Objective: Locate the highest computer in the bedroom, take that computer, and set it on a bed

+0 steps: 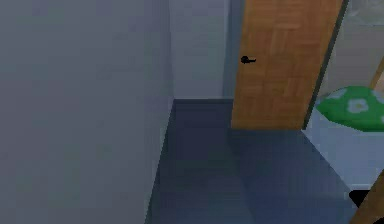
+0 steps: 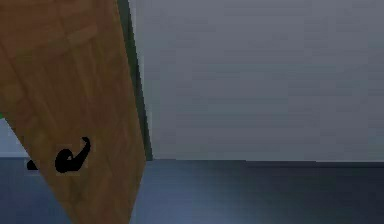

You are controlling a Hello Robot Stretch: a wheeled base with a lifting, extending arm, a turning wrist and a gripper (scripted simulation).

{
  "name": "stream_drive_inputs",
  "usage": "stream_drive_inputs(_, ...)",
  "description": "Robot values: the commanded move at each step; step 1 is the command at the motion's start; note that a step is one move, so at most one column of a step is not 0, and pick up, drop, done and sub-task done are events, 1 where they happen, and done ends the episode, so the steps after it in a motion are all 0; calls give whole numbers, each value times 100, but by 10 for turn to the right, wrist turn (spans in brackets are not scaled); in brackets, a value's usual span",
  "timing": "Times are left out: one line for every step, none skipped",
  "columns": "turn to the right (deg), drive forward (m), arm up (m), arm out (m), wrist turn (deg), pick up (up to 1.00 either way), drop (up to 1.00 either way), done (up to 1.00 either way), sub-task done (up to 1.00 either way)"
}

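A wooden door (image 1: 281, 62) with a small dark handle (image 1: 248, 61) stands ahead, right of the middle of the forward view. Another door (image 2: 70, 110) leans across the arm side view's left, its black lever handle (image 2: 70, 157) low down. A green rounded thing with pale spots (image 1: 352, 107) lies at the forward view's right edge, past the door.
A grey-blue wall (image 1: 80, 110) runs down the forward view's left. Dark blue floor (image 1: 250, 170) stretches from there to the door. A plain pale wall (image 2: 260, 80) fills the arm side view's right above a strip of dark floor (image 2: 260, 195).
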Motion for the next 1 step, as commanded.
stream_drive_inputs(90,0,0,0,0,0,0,0,0)
